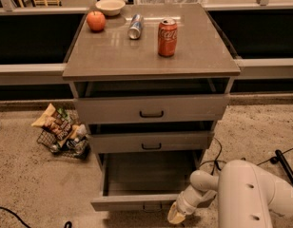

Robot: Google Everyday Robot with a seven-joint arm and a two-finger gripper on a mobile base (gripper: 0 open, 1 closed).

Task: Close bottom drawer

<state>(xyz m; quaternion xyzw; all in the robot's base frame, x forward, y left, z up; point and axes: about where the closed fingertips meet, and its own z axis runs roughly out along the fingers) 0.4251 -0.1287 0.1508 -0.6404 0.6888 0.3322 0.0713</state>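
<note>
A grey cabinet [80,91] with three drawers stands in the middle of the frame. The bottom drawer [132,202], a wide, shallow tray with a flat grey-beige front and a small black bar handle, is low in the middle of the frame. It is pulled far out, and its inside looks bare. The middle drawer [118,142] and the taller top drawer [108,110] above it each stick out a little.

The robot's fat white arm [253,196] comes in from the lower right corner. Its gripper [176,214] is at the bottom edge of the frame, right by the right part of the bottom drawer's front. It cannot be told if the gripper is wide or narrow.

On the cabinet's flat grey surface [122,56] sit a round red apple [96,21], a small white bowl [110,6], a silver can lying on its side [135,26] and a red soda can standing up [167,37].

On the speckled floor [27,184] at the left, just beside the cabinet, is a wire basket of snack bags [61,133]. Black cables [287,152] lie on the floor at the right.
</note>
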